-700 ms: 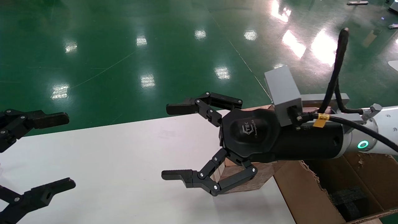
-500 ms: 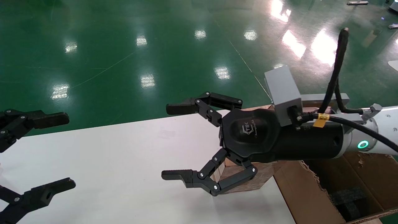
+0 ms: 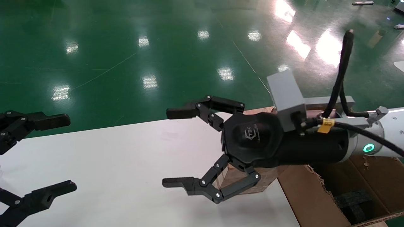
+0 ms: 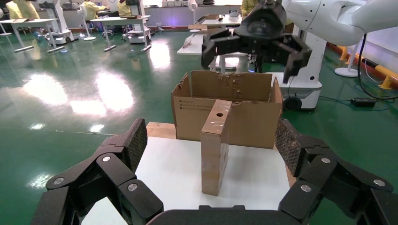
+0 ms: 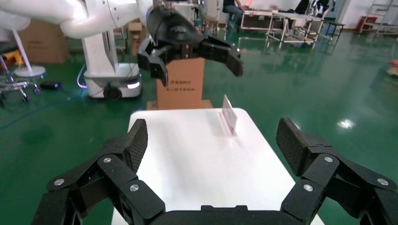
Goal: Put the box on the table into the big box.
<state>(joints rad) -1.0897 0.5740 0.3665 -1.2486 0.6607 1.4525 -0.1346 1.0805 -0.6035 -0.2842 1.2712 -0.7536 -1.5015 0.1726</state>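
Observation:
The small brown box (image 3: 252,184) stands on the white table (image 3: 110,157) near its right end, mostly hidden under my right wrist. In the left wrist view it stands upright (image 4: 215,145), its narrow top with a round hole. My right gripper (image 3: 172,147) is open and empty, hovering above the table just past the box. It also shows in the left wrist view (image 4: 256,40), above the big box. The big box (image 3: 315,195), a torn-edged cardboard carton with black foam inside, sits right of the table. My left gripper (image 3: 60,154) is open and empty at the table's left end.
A small clear sign stand (image 5: 229,115) sits on the table (image 5: 187,150) in the right wrist view. A brown carton (image 5: 180,89) and a white robot base (image 5: 112,70) stand beyond the far end. Green floor surrounds the table.
My right gripper has shifted slightly left and down over the table, jaws still open. The left arm and the box have not moved.

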